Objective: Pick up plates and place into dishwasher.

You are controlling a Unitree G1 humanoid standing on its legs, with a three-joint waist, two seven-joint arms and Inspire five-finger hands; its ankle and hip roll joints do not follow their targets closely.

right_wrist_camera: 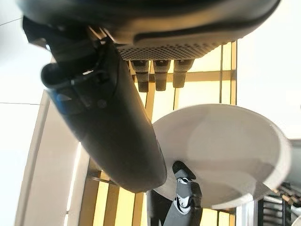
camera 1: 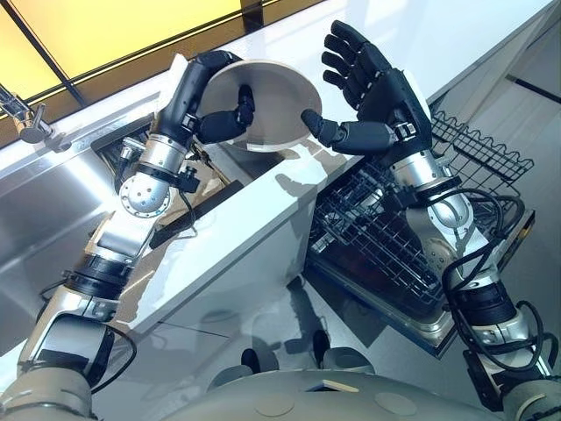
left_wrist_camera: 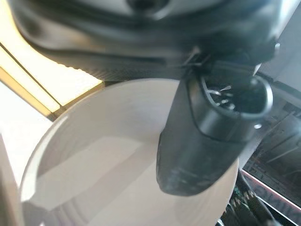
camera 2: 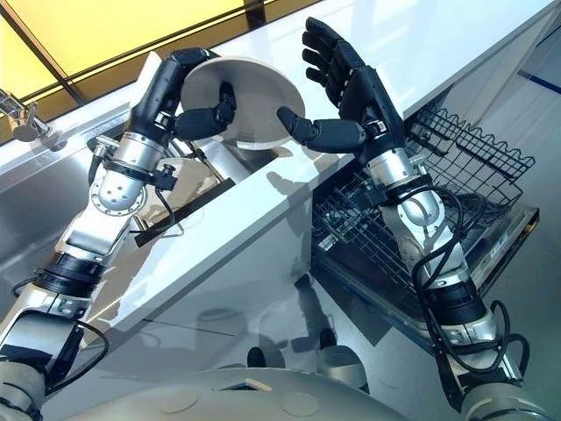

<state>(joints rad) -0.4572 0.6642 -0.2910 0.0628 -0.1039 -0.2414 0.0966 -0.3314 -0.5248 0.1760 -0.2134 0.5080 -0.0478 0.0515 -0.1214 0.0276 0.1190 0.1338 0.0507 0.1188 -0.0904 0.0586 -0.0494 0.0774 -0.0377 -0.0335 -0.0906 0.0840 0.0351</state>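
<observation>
Left hand (camera 1: 195, 92) clamped on the plate (camera 1: 272, 101).
Right hand (camera 1: 392, 95) spread wide just beside the plate; dishwasher rack (camera 1: 386, 241) lower down.

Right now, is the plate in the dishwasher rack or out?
Out: the left hand grips the plate above the counter, beside the rack.

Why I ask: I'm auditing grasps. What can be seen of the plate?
The plate is round, off-white, smooth and shallow with a raised rim, likely ceramic, and looks empty. It is held tilted above the counter. The left hand grips it, thumb across the inner face, fingers behind. The open right hand has its thumb tip at the rim; contact is unclear.
</observation>
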